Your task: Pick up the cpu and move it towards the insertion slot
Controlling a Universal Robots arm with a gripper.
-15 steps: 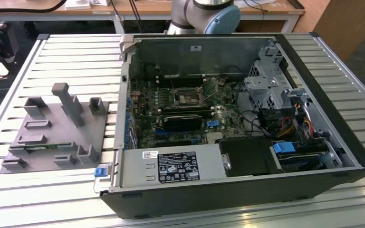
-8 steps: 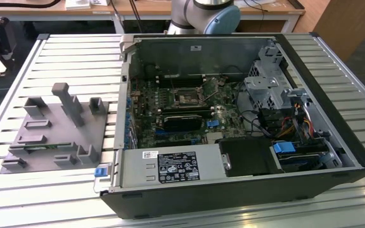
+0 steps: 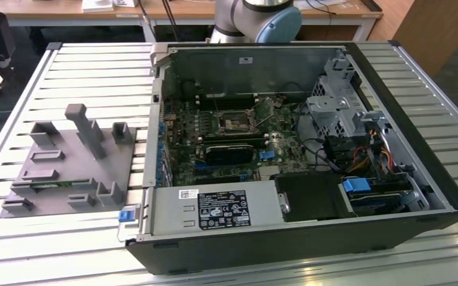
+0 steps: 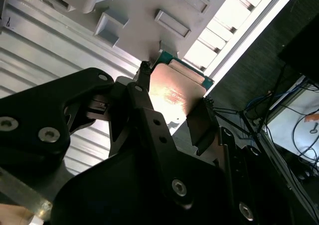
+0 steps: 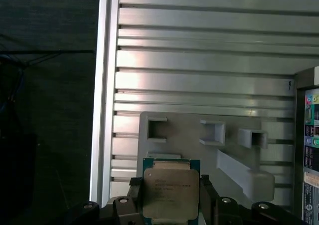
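Over the edge of the grey fixture, at the exterior view's left, the gripper pinches the cpu by two opposite edges. We note the insertion slot well apart, inside the open case. Risk, as we judge it: with a thin edge grip, the chip may tilt or slip. The chip's underside is hidden, but it hangs clear of the fixture.

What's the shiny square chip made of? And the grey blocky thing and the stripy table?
The small square chip with a pale silver lid looks metal on top, since it glints, with a green board rim. The grey blocky fixture plate seems matt plastic: dull, no shine. The slatted silver table looks like bare metal, perhaps aluminium, with bright streaky reflections.
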